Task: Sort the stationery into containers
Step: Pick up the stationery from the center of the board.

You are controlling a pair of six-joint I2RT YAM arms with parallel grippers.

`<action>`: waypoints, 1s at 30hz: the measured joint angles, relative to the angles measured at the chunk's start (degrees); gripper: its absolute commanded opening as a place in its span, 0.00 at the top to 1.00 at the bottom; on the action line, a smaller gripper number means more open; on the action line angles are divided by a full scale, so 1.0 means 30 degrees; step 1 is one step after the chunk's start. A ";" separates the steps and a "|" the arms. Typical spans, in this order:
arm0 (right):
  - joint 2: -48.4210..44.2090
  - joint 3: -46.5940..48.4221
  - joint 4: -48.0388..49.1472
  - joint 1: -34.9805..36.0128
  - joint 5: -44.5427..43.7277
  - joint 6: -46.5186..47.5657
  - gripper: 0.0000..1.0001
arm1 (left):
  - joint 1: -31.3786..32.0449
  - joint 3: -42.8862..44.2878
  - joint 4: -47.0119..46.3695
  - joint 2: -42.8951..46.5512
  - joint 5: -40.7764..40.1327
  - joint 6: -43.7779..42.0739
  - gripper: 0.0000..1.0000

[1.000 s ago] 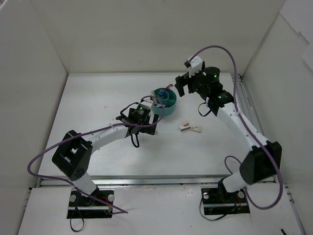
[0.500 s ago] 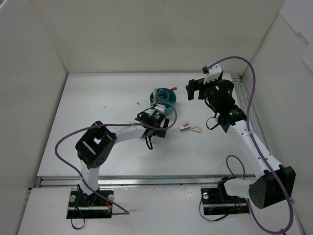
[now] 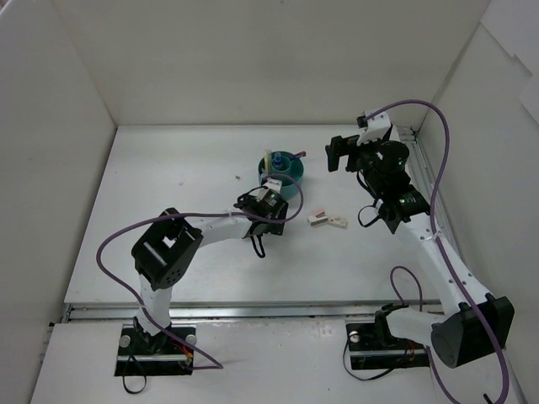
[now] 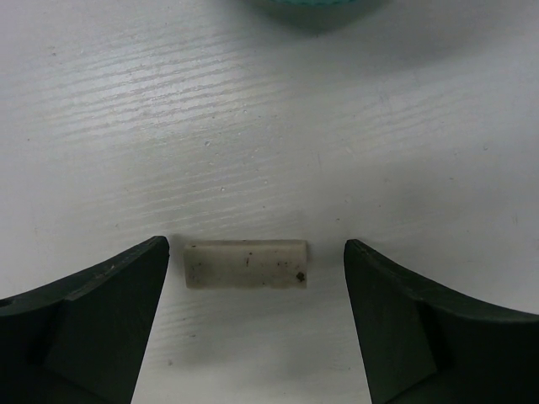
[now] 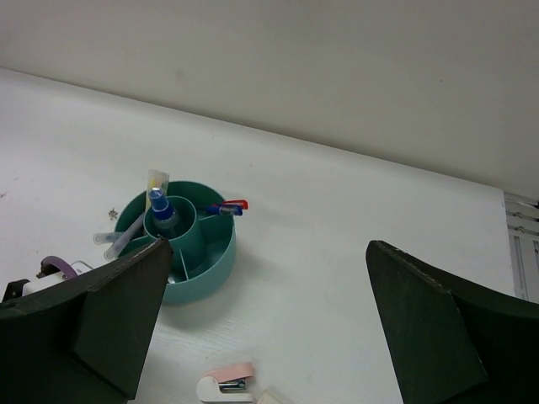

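Observation:
The teal round organizer [image 3: 284,171] stands mid-table and also shows in the right wrist view [image 5: 173,242]. Its centre cup holds a tiny blue-capped bottle [image 5: 158,207]. Red and blue pens [image 5: 226,208] and a yellow item [image 5: 156,181] stick out of its compartments. My left gripper [image 3: 268,200] is low over the table just in front of the organizer. In the left wrist view it [image 4: 255,248] is open, with a beige-white eraser block [image 4: 246,265] lying flat between its fingers, untouched. My right gripper [image 3: 341,152] is open and empty, raised to the right of the organizer [image 5: 269,246].
A small pink and white stapler [image 3: 318,217] and a white block [image 3: 338,222] lie on the table right of the left gripper; the stapler also shows in the right wrist view [image 5: 226,383]. White walls enclose the table on three sides.
The left arm swung right and brought its gripper down in front of the organizer. The right gripper moved right, away from the organizer. Little changed in the last half second.

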State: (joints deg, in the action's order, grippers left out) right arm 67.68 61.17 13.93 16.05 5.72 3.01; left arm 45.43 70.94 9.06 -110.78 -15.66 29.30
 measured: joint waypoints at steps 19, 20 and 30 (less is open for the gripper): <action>-0.0255 -0.0277 0.0022 -0.0095 -0.0393 -0.0095 0.02 | 0.0080 -0.0867 0.0022 0.0809 -0.0153 0.1013 0.59; -0.0342 -0.0350 0.0087 -0.0087 -0.0474 -0.0117 0.02 | 0.0087 -0.0867 0.0160 0.0976 -0.0182 0.0852 0.59; -0.1020 -0.0889 0.0576 -0.0109 -0.0867 -0.0401 0.02 | 0.0109 0.0831 0.0459 0.2878 -0.0831 -0.1639 0.56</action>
State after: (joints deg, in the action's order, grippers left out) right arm 64.62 58.50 15.66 15.73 3.11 1.80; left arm 45.76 73.43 10.44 -102.15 -18.15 24.38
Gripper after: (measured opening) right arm 0.979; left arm 0.467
